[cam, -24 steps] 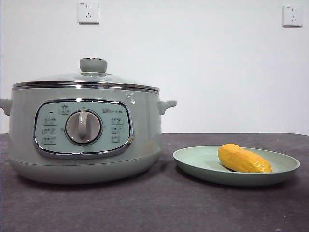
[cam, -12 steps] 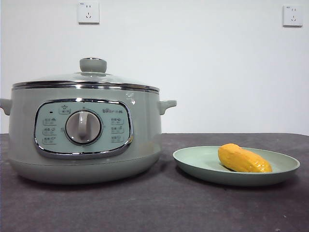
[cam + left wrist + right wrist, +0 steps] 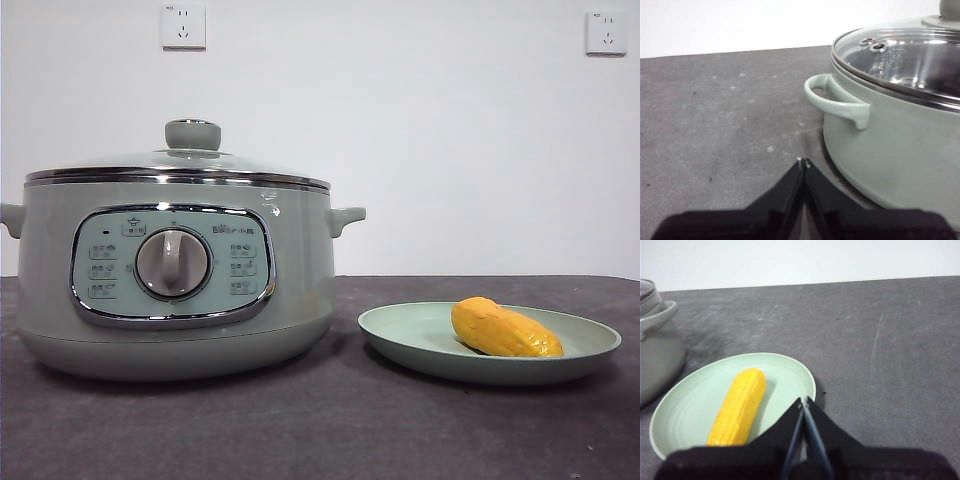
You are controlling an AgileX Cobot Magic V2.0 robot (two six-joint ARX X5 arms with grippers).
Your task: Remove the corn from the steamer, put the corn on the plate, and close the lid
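Observation:
The sage-green steamer (image 3: 175,270) stands on the left of the table with its glass lid (image 3: 180,160) seated on the rim, green knob on top. The yellow corn (image 3: 503,329) lies on the pale green plate (image 3: 400,325) to the steamer's right. My left gripper (image 3: 803,162) is shut and empty, low beside the steamer's side handle (image 3: 835,97), lid (image 3: 900,55) in sight. My right gripper (image 3: 803,401) is shut and empty, held above the table, short of the plate. Neither gripper shows in the front view.
The dark grey table (image 3: 330,430) runs under everything. Two wall sockets (image 3: 183,25) sit on the white wall behind. The steamer's other handle (image 3: 657,317) shows at the edge of the right wrist view.

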